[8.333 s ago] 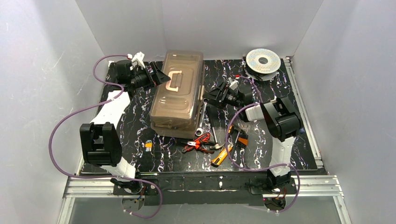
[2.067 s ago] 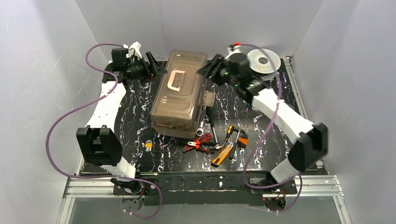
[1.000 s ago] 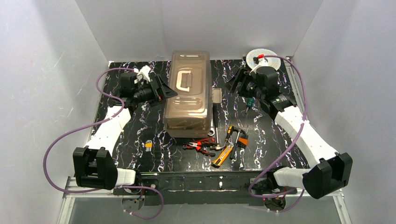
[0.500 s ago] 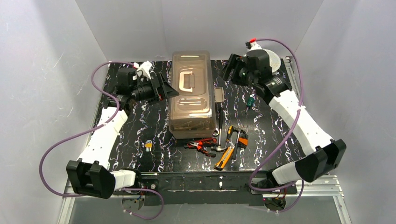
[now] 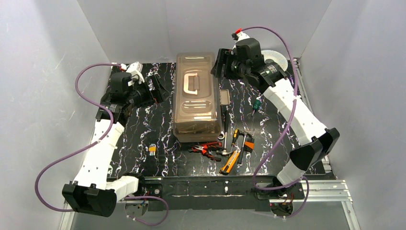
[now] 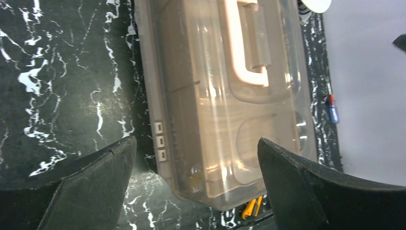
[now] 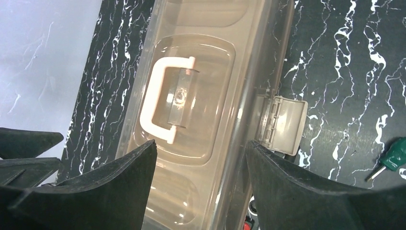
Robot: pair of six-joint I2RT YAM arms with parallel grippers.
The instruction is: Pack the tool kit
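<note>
The beige toolbox (image 5: pixel 196 103) with its smoky-brown lid shut and pale handle (image 5: pixel 190 82) stands mid-table, long side pointing away. Its side latch (image 5: pixel 223 97) hangs open. My left gripper (image 5: pixel 160 89) is open and empty, just left of the box. My right gripper (image 5: pixel 219 64) is open and empty, above the box's far right corner. The left wrist view shows the box (image 6: pixel 225 96) between open fingers (image 6: pixel 91 187). The right wrist view shows the handle (image 7: pixel 165 100) and latch (image 7: pixel 286 123). Red pliers (image 5: pixel 203 148), a yellow knife (image 5: pixel 229 161) and screwdrivers (image 5: pixel 235 136) lie in front of the box.
A green-handled screwdriver (image 5: pixel 257 104) lies right of the box, also in the right wrist view (image 7: pixel 390 160). A wrench (image 5: pixel 224 125) lies by the box's near right corner. A small hex key set (image 5: pixel 152 149) lies at front left. The silver wire spool (image 5: pixel 280 54) sits at the back right, behind my right arm.
The toolbox has turned from slanted to straight and its latch has swung open. My right gripper moved up. My left gripper drew back left.
</note>
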